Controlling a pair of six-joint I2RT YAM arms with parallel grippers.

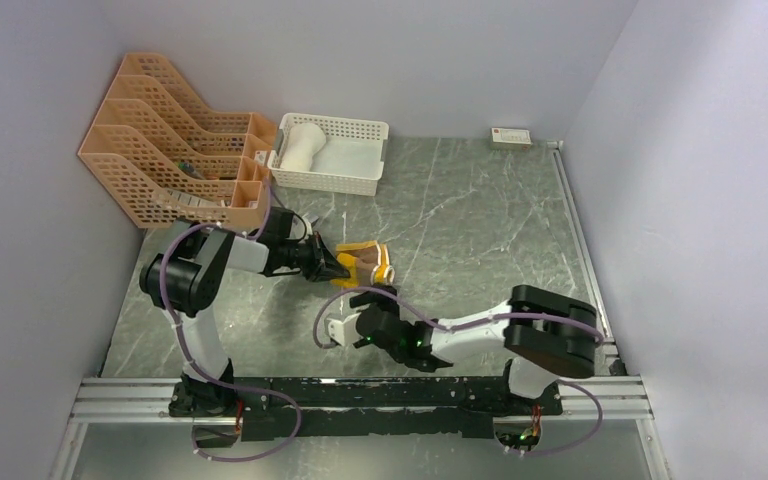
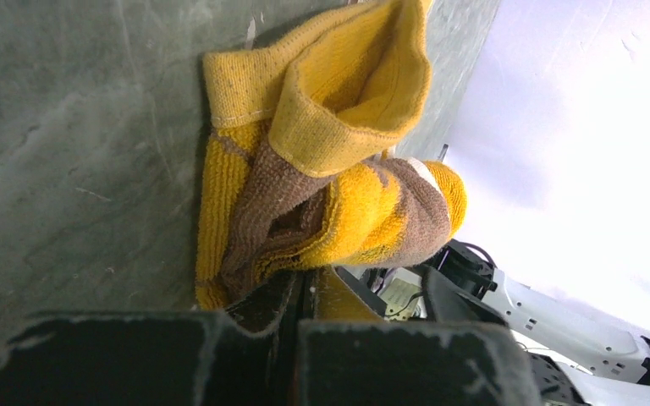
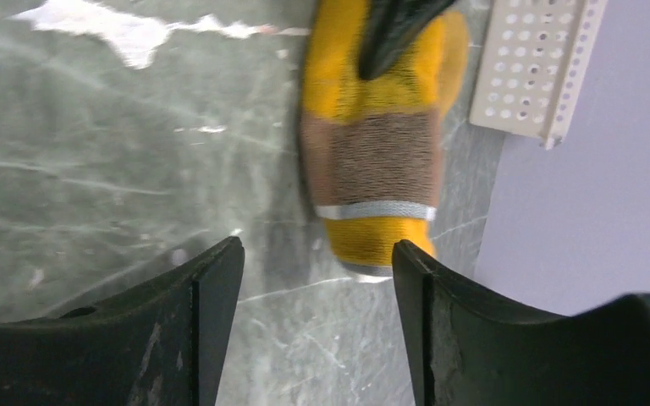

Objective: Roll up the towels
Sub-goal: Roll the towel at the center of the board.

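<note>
The brown and mustard-yellow towel (image 1: 368, 264) lies loosely rolled on the table's middle. My left gripper (image 1: 328, 266) is shut on its left end; in the left wrist view the jaws (image 2: 306, 286) pinch the roll's edge (image 2: 330, 178). My right gripper (image 1: 346, 326) is open and empty just in front of the roll. In the right wrist view its fingers (image 3: 317, 254) stand apart, a little short of the towel (image 3: 379, 161), with the left fingers (image 3: 398, 25) on the towel's far end. The cream-white towel (image 1: 301, 146) lies rolled in the white basket (image 1: 355, 182).
An orange lattice file rack (image 1: 175, 150) stands at the back left beside the basket, which also shows in the right wrist view (image 3: 533, 59). A small white box (image 1: 511, 137) sits against the back wall. Walls close the left, back and right sides.
</note>
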